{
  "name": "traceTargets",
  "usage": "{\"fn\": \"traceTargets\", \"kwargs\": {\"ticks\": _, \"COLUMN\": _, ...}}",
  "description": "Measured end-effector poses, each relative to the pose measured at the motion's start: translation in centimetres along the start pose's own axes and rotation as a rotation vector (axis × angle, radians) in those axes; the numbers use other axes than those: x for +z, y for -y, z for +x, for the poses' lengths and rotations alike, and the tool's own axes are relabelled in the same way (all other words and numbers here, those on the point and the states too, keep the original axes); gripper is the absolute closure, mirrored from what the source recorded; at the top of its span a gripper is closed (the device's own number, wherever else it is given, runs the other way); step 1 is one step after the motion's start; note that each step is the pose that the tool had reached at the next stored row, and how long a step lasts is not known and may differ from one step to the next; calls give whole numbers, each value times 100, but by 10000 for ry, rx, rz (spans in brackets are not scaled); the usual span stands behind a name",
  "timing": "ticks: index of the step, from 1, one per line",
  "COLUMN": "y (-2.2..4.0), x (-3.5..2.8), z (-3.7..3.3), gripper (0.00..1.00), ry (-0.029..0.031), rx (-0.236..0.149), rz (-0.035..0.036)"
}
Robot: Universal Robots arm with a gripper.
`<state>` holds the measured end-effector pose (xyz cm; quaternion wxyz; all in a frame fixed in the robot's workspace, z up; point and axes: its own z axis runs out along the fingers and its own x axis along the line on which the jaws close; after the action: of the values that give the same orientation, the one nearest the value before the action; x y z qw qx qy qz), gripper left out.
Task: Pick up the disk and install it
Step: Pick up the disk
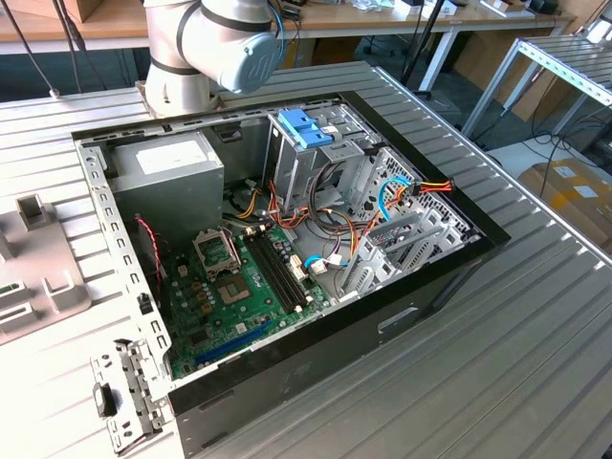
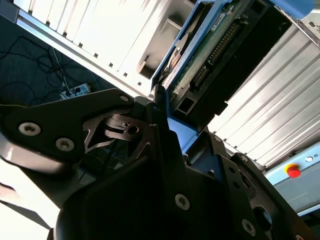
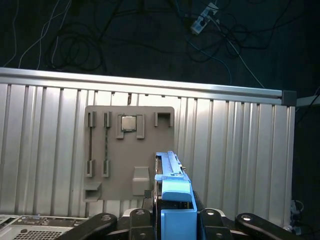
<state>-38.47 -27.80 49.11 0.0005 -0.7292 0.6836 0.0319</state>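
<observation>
The gripper (image 3: 175, 219) is closed on the disk (image 3: 173, 182). In the first wrist view the disk stands edge-on between the black finger linkages, a dark slab with light-blue trim reaching out past them. In the second wrist view one of the fingers (image 2: 161, 125) presses against the blue edge of the disk (image 2: 212, 47), and the disk's green circuit board and connector row face the camera.

The held disk is off the table, well apart from any surface. Under it in the first wrist view lies a grey fixture plate (image 3: 145, 145) on the ribbed aluminium table (image 3: 235, 150), with a processor chip (image 3: 129, 122) seated in one of the plate's pockets.

In the exterior view the arm (image 1: 225, 43) stands at the far edge of the table, behind the open computer case (image 1: 421, 287). Inside the case are the green motherboard (image 1: 239, 287), the grey power supply (image 1: 167, 167) and — on top of the drive cage — a light-blue latch piece (image 1: 304, 127). The fixture plate sits beside the case, toward the exterior view's left.
</observation>
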Motion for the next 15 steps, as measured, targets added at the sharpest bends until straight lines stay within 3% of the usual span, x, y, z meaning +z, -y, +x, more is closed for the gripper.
{"fn": "traceTargets", "kwargs": {"ticks": 15, "y": 69, "x": 1, "z": 71, "gripper": 63, "ry": 0, "rx": 0, "rz": 0}}
